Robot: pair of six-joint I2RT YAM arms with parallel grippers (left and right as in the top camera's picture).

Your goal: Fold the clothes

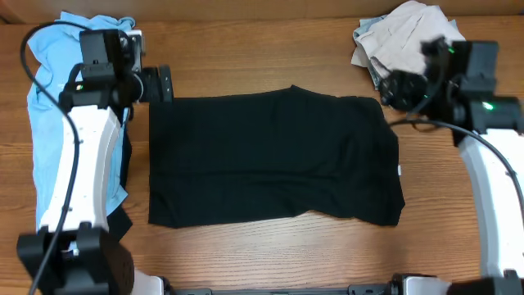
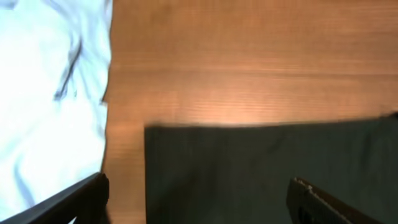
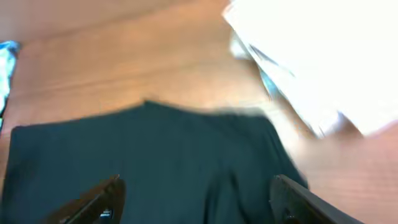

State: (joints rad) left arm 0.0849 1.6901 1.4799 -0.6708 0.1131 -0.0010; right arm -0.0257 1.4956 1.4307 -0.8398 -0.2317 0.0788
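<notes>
Locate the black garment (image 1: 270, 156) at the centre of the surface (image 1: 262, 246). It lies flat and spread out in a rough rectangle, long side running from 9 to 3 o'clock. A small white tag (image 1: 399, 170) shows at its 3 o'clock edge. Light creases run across the cloth; the 6 o'clock hem is slightly uneven.

Locate the blue shirt (image 1: 49, 98) at 9 to 10 o'clock. It lies rumpled beneath the left arm, apart from the black garment. In the left wrist view a strip of bare wood separates the two.

Locate the beige pile (image 1: 401, 41) at 1 to 2 o'clock, in the far corner. It is crumpled and sits just beside the right arm's head. In the right wrist view it is washed out to near white.

Check the left claw (image 2: 198, 202). It sits at the garment's 10 o'clock corner. Its fingers (image 2: 81, 199) are spread wide and hold nothing. One finger is over the bare wood beside the blue shirt, the other over the black cloth. The fingers are well above the cloth and do not touch it.

Check the right claw (image 3: 199, 202). It sits at the garment's 2 o'clock corner, between that corner and the beige pile. Its fingers (image 3: 93, 202) are likewise spread wide and empty, both over black cloth. This view is blurred, but the fingers are well above the cloth and do not touch it.
</notes>
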